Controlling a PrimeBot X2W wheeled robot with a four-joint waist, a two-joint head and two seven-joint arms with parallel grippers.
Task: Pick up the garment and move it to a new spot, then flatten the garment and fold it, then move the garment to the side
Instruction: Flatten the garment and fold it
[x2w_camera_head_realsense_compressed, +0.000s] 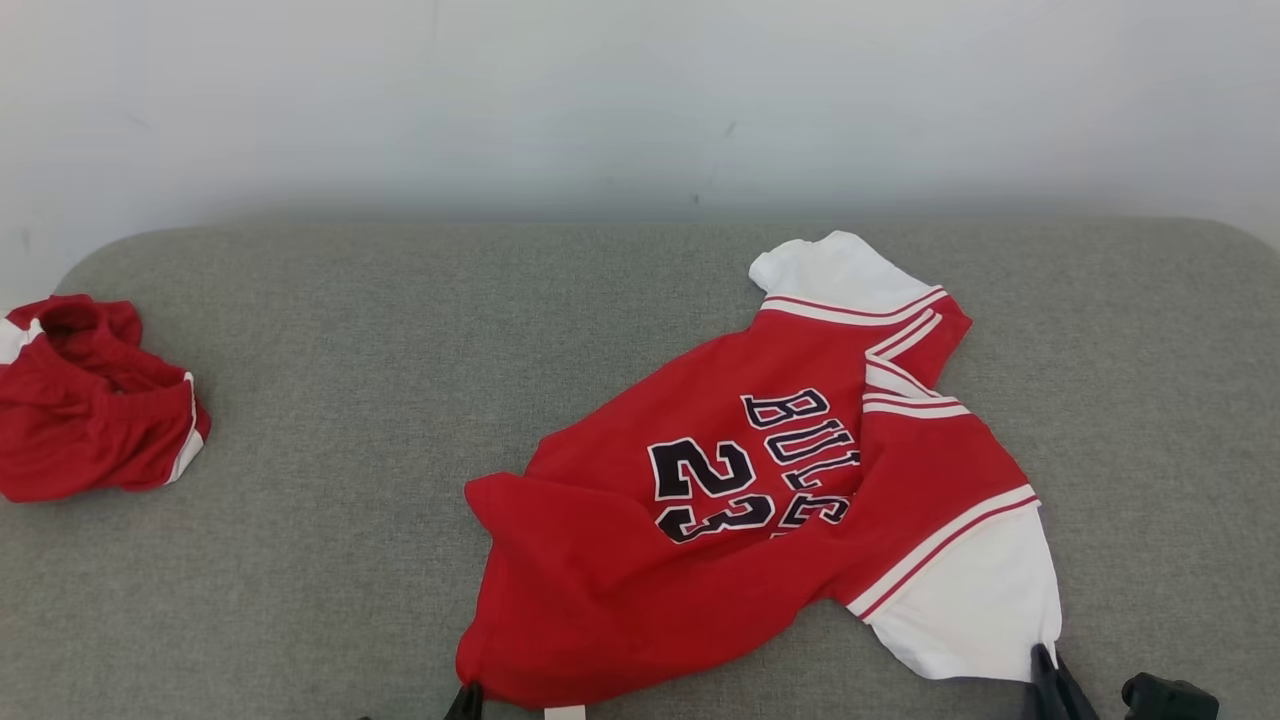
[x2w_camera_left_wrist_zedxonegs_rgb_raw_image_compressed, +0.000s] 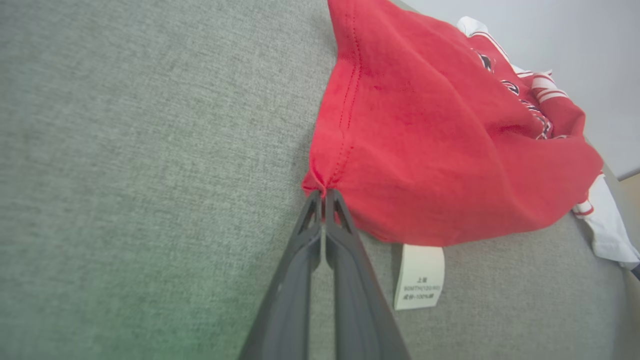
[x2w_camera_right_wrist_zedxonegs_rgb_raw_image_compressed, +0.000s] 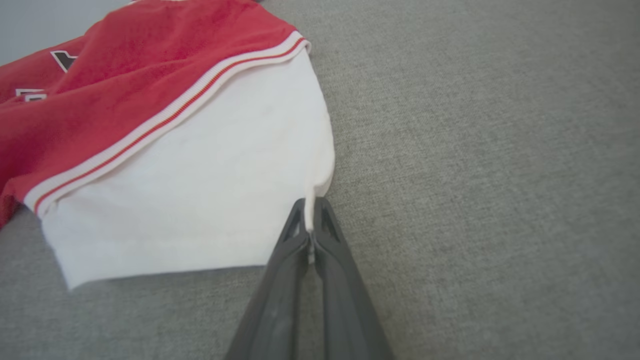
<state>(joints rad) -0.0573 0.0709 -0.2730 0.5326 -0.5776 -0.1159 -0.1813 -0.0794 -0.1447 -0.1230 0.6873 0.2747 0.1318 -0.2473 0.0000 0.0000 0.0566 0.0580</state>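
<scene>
**Jersey gripped at two corners, still rumpled and unfolded**

The garment (x2w_camera_head_realsense_compressed: 760, 500), a red jersey with white sleeves and the number 23, lies right of the middle of the grey fabric-covered counter (x2w_camera_head_realsense_compressed: 350, 330). Its lower part reaches the near edge. It is not flat: the red body bunches in soft ridges, the chest lettering is creased, and one white sleeve (x2w_camera_head_realsense_compressed: 830, 270) points toward the far edge while the other (x2w_camera_head_realsense_compressed: 975, 600) lies toward the near right corner. A white care label (x2w_camera_left_wrist_zedxonegs_rgb_raw_image_compressed: 420, 275) sticks out from under the hem.

The left claw (x2w_camera_left_wrist_zedxonegs_rgb_raw_image_compressed: 323, 192) is clenched on the red hem corner at the near edge. The right claw (x2w_camera_right_wrist_zedxonegs_rgb_raw_image_compressed: 311, 202) is pinched shut on the corner of the near white sleeve.

As I judge it, both grips are made, either for carrying the jersey or for pulling it taut. The pictures cannot settle whether this is already its new spot. Flattening, folding and the final move to the side all appear to remain.

A second red garment (x2w_camera_head_realsense_compressed: 90, 410) lies crumpled at the left edge, well apart from the jersey.
</scene>
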